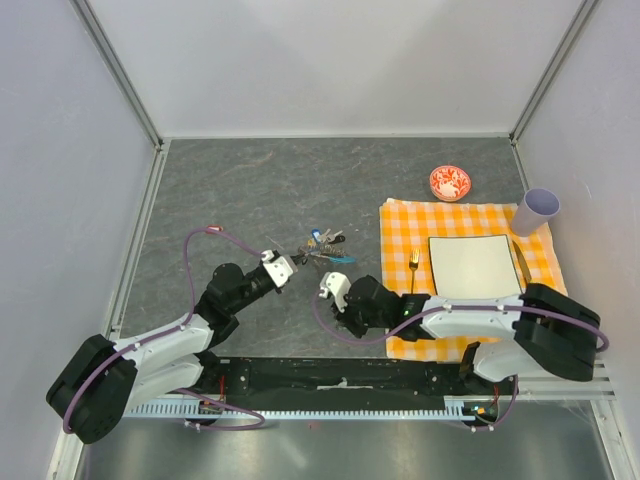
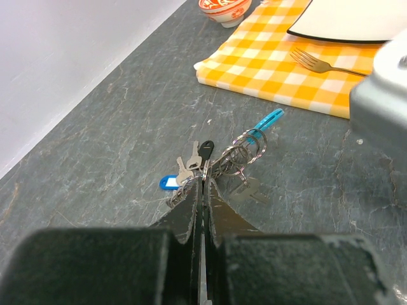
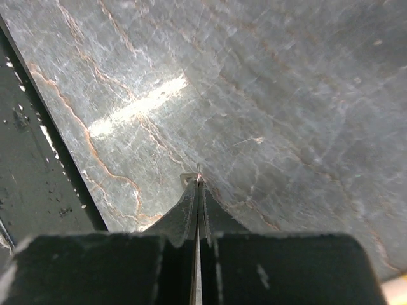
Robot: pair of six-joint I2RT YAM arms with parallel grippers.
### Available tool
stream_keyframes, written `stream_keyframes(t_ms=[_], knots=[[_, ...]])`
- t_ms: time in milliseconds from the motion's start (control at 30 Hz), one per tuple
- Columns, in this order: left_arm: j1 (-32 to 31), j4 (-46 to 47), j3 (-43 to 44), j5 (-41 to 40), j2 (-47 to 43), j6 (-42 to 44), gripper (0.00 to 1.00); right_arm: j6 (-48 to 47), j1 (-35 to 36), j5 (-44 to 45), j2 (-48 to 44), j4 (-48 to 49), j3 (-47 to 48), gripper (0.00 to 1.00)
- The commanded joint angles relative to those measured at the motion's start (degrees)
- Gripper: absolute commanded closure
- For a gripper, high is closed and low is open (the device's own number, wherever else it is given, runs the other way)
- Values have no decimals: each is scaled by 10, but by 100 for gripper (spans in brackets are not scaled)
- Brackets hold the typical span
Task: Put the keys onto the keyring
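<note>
While the keys (image 2: 185, 169) and the keyring (image 2: 247, 147) lie in one small heap on the grey table (image 2: 114, 127), the left end effector (image 2: 203, 185) is closed at the near edge of that heap; its tips seem to pinch the thin chain of the keyring, most likely to keep it from sliding when a key is pushed on. A blue key (image 2: 168, 183) lies just left of the tips and a black key (image 2: 205, 150) just past them; the cyan strap (image 2: 268, 119) points away toward the checked cloth (image 2: 273, 70). The keys and the chain are so tangled that I cannot tell which keys are already on.

The right end effector (image 3: 198, 183) is closed too; it hangs over bare table, near the heap but apart from it, on the cloth side. A tiny bright bit shows at its tips; it is too small to tell if that is a key. My guess is that one arm holds the ring and the other brings a key.
</note>
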Motion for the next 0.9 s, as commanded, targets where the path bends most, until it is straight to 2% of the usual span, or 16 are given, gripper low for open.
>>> stream_keyframes(t_ms=[0, 267, 433, 533, 867], knots=[[0, 40, -1, 33, -13, -3, 98, -37, 0, 45, -79, -67, 47, 100], [-2, 13, 10, 109, -29, 15, 98, -150, 0, 173, -214, -259, 137, 100], [-22, -18, 28, 134, -38, 62, 98, -213, 0, 231, -243, -357, 218, 100], [-46, -53, 43, 131, -41, 99, 98, -240, 0, 236, -237, -397, 253, 100], [-111, -33, 37, 115, -66, 143, 98, -297, 0, 172, -206, -361, 243, 100]])
